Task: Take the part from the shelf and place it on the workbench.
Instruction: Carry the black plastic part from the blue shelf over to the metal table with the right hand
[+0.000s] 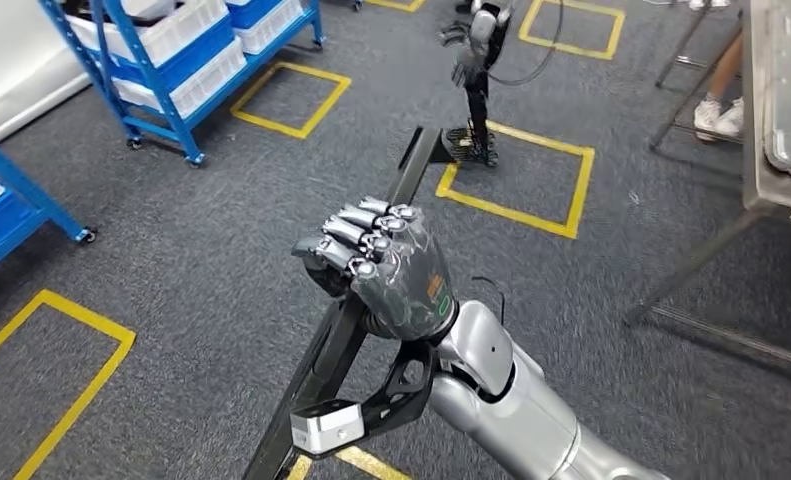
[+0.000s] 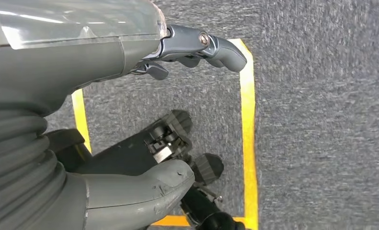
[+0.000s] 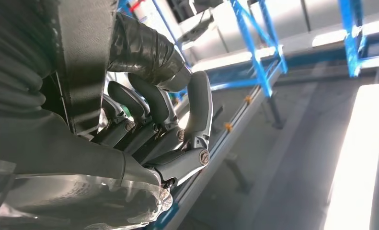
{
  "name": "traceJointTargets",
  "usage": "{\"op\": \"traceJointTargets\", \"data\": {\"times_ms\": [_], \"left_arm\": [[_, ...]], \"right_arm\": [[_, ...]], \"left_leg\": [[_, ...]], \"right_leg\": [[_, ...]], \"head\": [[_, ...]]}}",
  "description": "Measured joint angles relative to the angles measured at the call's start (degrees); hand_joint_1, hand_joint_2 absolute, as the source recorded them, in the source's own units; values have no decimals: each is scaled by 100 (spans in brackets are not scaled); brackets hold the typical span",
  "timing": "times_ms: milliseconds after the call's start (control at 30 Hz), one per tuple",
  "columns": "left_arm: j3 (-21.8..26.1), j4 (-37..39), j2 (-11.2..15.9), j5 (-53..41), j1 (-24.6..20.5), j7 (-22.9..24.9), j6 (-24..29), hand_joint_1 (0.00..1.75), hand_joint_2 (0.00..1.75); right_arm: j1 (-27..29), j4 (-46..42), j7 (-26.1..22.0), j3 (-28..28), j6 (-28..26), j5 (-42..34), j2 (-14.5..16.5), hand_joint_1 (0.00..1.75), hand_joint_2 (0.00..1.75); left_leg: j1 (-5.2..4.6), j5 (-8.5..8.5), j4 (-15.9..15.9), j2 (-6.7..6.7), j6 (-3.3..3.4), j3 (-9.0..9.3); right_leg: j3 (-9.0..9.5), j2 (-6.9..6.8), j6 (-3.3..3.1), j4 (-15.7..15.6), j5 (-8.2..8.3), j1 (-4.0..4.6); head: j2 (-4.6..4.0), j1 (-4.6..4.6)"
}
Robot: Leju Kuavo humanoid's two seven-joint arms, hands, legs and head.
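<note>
While the right hand (image 1: 386, 265) grips it, the long black part (image 1: 411, 175) slants forward-right.

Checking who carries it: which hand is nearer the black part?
Right. The right hand grips the black part; the left hand hangs open over the floor.

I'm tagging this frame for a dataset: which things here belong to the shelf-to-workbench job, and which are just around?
Part of the job:
- long black part, gripped by the right hand
- blue shelf with white bins
- metal workbench
- left hand, holding nothing

Just around:
- yellow floor squares
- another robot standing further off
- a person's feet by the workbench
</note>
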Motion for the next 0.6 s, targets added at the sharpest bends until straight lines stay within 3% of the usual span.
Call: {"op": "traceJointTargets", "data": {"times_ms": [67,133,200,267,300,333,367,433,467,533,567,600], "left_arm": [[1,-1,-9,45,-6,-13,-7,0,175],[2,-1,-22,76,-22,-21,-8,0,175],[2,-1,-27,82,-23,-20,-11,0,175],[1,-1,-25,70,2,-13,-27,0,175],[-1,-1,-21,62,15,-8,-33,0,175],[-2,-1,-17,57,22,-5,-36,0,175],[-3,-1,-13,53,23,-3,-33,0,175],[-5,-2,-2,58,15,3,-28,0,175],[-7,-3,3,64,12,5,-27,0,175],[-12,-3,12,81,19,9,-26,0,175],[-17,-3,14,95,21,8,-25,0,175],[-23,-3,14,107,17,7,-22,0,175]], "right_arm": [[-9,-10,22,0,6,1,-8,175,175],[-25,-19,49,0,25,4,-17,175,175],[-44,-24,62,0,44,8,-18,175,175],[-43,-24,63,0,46,11,-17,175,175],[-38,-24,63,0,43,13,-18,175,175],[-34,-24,63,0,39,16,-19,175,175],[-33,-25,64,0,36,22,-19,175,175],[-34,-32,66,0,28,45,-20,175,175],[-33,-38,67,0,24,57,-20,175,175],[-22,-57,70,0,5,67,-27,175,175],[-12,-65,73,0,-5,66,-35,175,175],[-2,-74,74,0,-15,62,-45,175,175]], "left_leg": [[3,-28,8,84,-56,14],[36,-171,166,-63,-110,-33],[58,-507,741,-364,-143,-274],[59,-788,1467,-490,-150,-621],[59,-790,1637,-506,-143,-717],[58,-681,1595,-518,-130,-718],[58,-481,1339,-546,-110,-619],[70,-96,579,-772,-68,-304],[76,-3,302,-903,-56,-184],[69,10,119,-1034,-43,-105],[66,22,91,-982,-28,-96],[72,44,63,-916,0,-90]], "right_leg": [[-12,130,-63,-5,16,10],[-7,246,-128,-30,42,-6],[-1,360,-180,-42,58,-20],[-3,501,-201,-34,60,-7],[-4,583,-203,-28,60,2],[-3,667,-203,-19,60,7],[-1,749,-203,-8,59,9],[-12,896,-188,19,55,8],[-35,965,-168,33,60,1],[-90,1087,-105,33,88,-26],[-111,1152,-66,19,110,-37],[-122,1133,-37,21,110,-35]], "head": [[0,0],[0,-1],[0,-1],[0,-2],[0,-2],[0,-2],[0,-2],[0,-1],[0,-1],[0,-1],[0,-1],[0,-1]]}}
